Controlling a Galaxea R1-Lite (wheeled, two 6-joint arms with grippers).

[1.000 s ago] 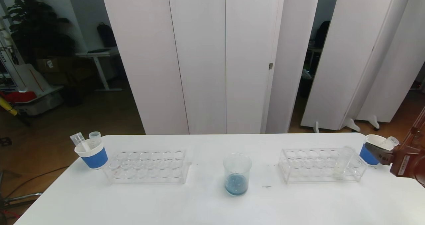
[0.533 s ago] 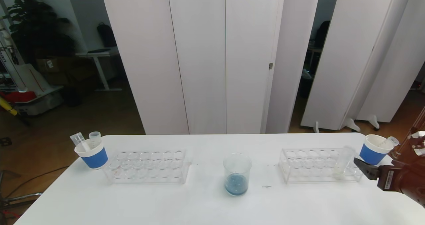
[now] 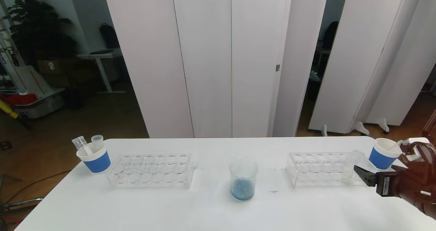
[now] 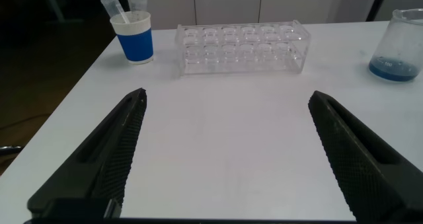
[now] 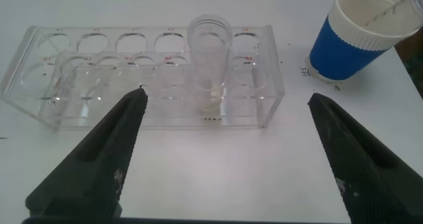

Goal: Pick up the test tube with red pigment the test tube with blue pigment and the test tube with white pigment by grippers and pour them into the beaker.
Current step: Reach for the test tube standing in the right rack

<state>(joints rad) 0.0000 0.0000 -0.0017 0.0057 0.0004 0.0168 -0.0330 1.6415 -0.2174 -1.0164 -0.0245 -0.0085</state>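
Observation:
The clear beaker (image 3: 243,178) stands mid-table with blue pigment in its bottom. It also shows in the left wrist view (image 4: 398,45). The test tube with white pigment (image 3: 351,166) leans in the right rack (image 3: 316,171). In the right wrist view the tube (image 5: 210,59) stands straight ahead, cream-white pigment at its base. My right gripper (image 3: 359,171) hovers just off the rack's right end, open (image 5: 227,95), nothing between its fingers. My left gripper (image 4: 227,94) is open over bare table, short of the left rack (image 4: 241,45). No tube with red or blue pigment is in view.
A blue-banded white cup (image 3: 94,157) holding two empty tubes sits at the far left. Another cup (image 3: 383,153), with one tube in it, is at the far right, close to my right arm. The left rack (image 3: 151,171) is empty.
My right gripper has moved from beside the right cup down and leftward to the right end of the right rack. Nothing else has shifted.

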